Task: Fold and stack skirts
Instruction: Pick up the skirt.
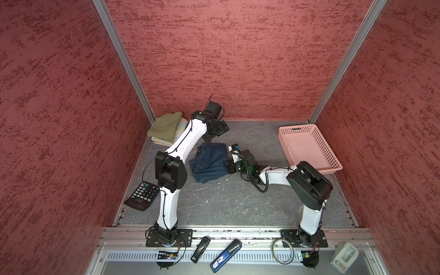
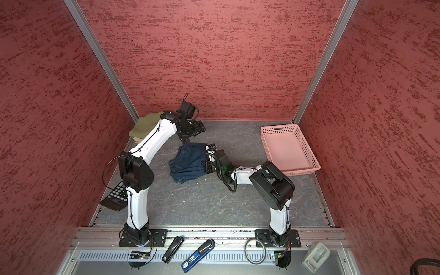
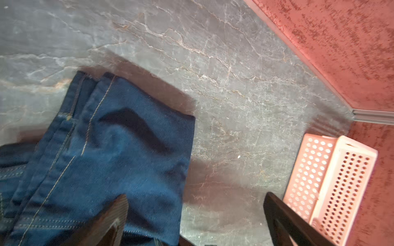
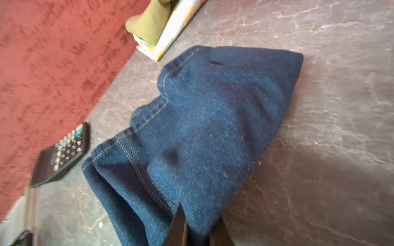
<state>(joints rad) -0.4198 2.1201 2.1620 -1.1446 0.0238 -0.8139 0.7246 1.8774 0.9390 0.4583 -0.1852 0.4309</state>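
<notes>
Right gripper [image 4: 198, 230] tight on the denim skirt [image 4: 213, 117] edge; left gripper [image 3: 195, 202] wide apart nearby.

A pink perforated basket [image 1: 296, 128] sits at the far right corner of the grey marbled tabletop [image 1: 226, 204], close to the right wall. A black calculator [image 1: 142, 195] lies at the table's left edge (keys up, askew to that edge). On the metal ledge [image 1: 250, 258] in front lie 4 things: a black stapler [image 1: 200, 249], a blue-and-black stapler [image 1: 225, 255] just beside it, a grey cable loop [image 1: 273, 252], and a pale grey device [image 1: 344, 256] farthest right. Mottled red walls [image 1: 214, 59] enclose 3 sides.
</notes>
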